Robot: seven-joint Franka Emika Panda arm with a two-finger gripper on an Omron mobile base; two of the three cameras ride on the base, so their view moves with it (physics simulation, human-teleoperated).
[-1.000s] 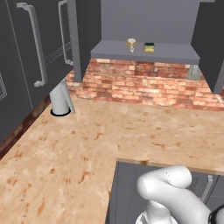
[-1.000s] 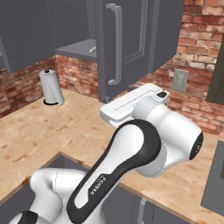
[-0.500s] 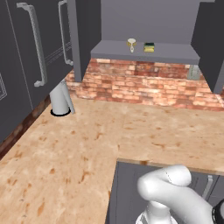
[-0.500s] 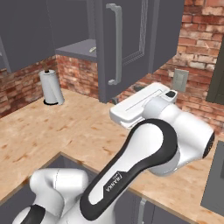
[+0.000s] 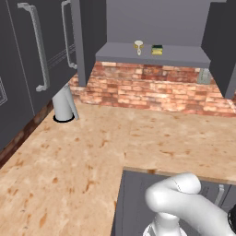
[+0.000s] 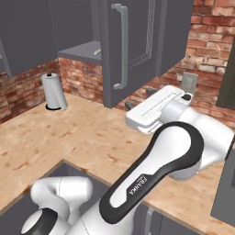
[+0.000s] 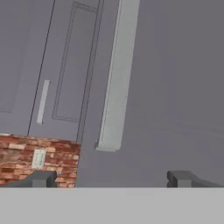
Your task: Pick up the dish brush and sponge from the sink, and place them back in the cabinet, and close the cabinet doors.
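With the dish brush (image 5: 138, 46) and sponge (image 5: 157, 50) already on the cabinet (image 5: 152, 54) shelf, only the cabinet doors (image 6: 126, 48) remain. The gripper (image 7: 112, 178), fingers apart and empty, faces a door's bar handle (image 7: 117, 78). Pushing off-centre could make it slide off the handle, leaving that door ajar.

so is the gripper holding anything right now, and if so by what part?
Nothing is held. In the hand view the gripper is open, its fingertips wide apart with nothing between them, facing a cabinet door. The dish brush and sponge sit on the cabinet shelf.
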